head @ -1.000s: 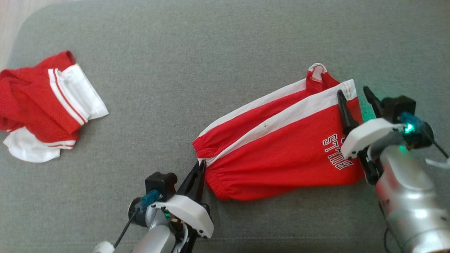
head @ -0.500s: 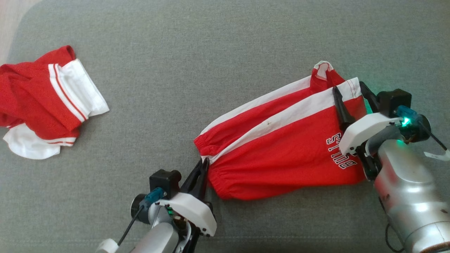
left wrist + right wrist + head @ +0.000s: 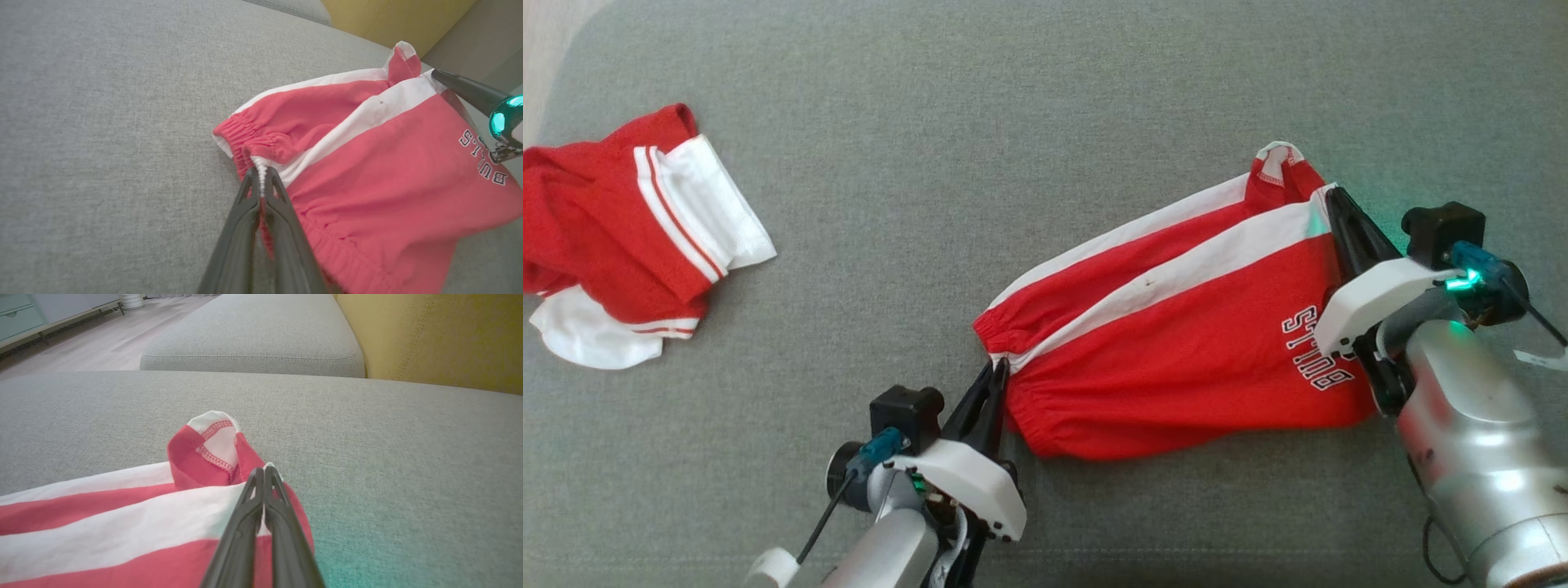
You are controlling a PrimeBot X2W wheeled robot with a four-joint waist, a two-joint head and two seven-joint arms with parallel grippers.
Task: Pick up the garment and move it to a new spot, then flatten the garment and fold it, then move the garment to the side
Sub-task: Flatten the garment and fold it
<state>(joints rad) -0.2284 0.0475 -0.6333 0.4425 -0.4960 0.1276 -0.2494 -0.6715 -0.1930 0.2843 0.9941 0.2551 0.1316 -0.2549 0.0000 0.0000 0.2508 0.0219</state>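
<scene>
Left gripper (image 3: 999, 369): fingers pressed together, pinching the gathered waistband of the red shorts (image 3: 1176, 351) at the junction of white side stripe and elastic. In the left wrist view, a sliver of white cloth squeezed between the two dark tips.

Right gripper (image 3: 1328, 198): closed to a narrow point as well, clamped on the hem corner of that same white stripe at the opposite end of the shorts. In the right wrist view, tips meeting over the white edge, just beside a small upturned fold of red-and-white hem.

Shorts stretched between the two grips, resting slantwise on the grey cushion (image 3: 1013, 122), right of centre in the head view. Waistband toward the robot's left, white lettering near the right forearm, two white stripes along the length.

Well apart, at the left edge of the cushion: a second garment (image 3: 613, 237), red with white bands, crumpled in a heap.

Count: two grippers, both holding cloth; two garments, one held and one loose. In the right wrist view, two grey cushions, the farther cushion (image 3: 253, 335) beyond a gap. Also one yellow backrest (image 3: 441, 335) to the right, a strip of pale wood floor (image 3: 81, 343) and a cabinet (image 3: 20, 310) at top left.
</scene>
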